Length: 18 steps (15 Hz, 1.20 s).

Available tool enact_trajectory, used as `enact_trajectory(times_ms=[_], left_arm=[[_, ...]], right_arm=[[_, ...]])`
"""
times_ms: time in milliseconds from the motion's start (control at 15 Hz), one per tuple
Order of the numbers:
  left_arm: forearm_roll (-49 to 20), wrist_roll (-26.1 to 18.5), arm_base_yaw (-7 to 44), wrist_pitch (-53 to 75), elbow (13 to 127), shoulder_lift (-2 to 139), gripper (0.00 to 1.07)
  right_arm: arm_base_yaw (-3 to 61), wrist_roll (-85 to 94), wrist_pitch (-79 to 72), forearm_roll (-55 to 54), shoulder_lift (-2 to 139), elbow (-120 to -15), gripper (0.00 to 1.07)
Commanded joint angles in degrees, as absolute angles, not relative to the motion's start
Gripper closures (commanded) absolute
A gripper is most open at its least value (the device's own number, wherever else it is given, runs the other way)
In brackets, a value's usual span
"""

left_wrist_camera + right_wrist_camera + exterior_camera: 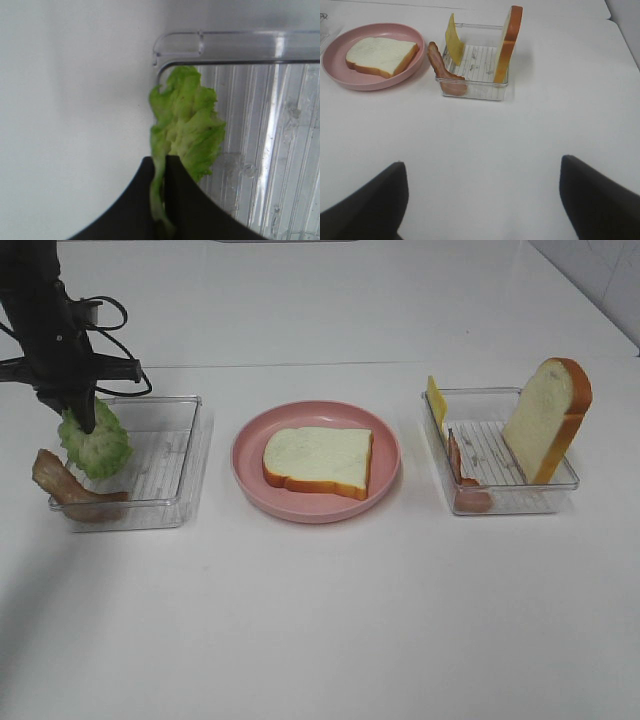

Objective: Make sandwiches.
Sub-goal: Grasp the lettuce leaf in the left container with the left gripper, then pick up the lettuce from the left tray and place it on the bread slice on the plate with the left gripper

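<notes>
Left end effector (159,163) pinching lettuce (187,125) at tray (225,40) corner | right end effector (482,162) spread over open table (480,125)

White bread slice (318,461) flat on pink plate (315,415); ruffled green lettuce (97,445) in left pincer (161,161)

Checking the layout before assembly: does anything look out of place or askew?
One bacon strip drapes over the near corner of the left tray, partly outside it. In the right tray, the bread slice stands on edge against a wall, and a second bacon strip leans over the opposite wall.
</notes>
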<state>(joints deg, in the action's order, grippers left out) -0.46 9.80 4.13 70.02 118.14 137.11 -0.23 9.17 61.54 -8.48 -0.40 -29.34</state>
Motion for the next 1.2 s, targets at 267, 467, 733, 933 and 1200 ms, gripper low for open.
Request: enact_trajectory(times_ms=[267,467,733,933,1200], left_arm=[[2.52,12.38,3.78,71.96,119.58,135.16,0.77],[2.58,12.38,3.78,73.11,119.58,135.16,0.52],[0.63,12.38,3.78,73.05,119.58,135.16,0.52],[-0.80,12.32,3.78,73.11,119.58,135.73,0.53],[-0.74,11.92,3.78,73.11,119.58,135.73,0.86]], right_arm=[[-0.63,9.28,61.02,-8.25,-1.15,-29.05,0.29],[-0.63,9.28,61.02,-8.25,-1.15,-29.05,0.29],[-0.63,9.28,61.02,-8.25,-1.15,-29.05,0.29],[-0.63,9.28,61.02,-8.25,-1.15,-29.05,0.29],[-0.63,9.28,61.02,-8.25,-1.15,-29.05,0.29]])
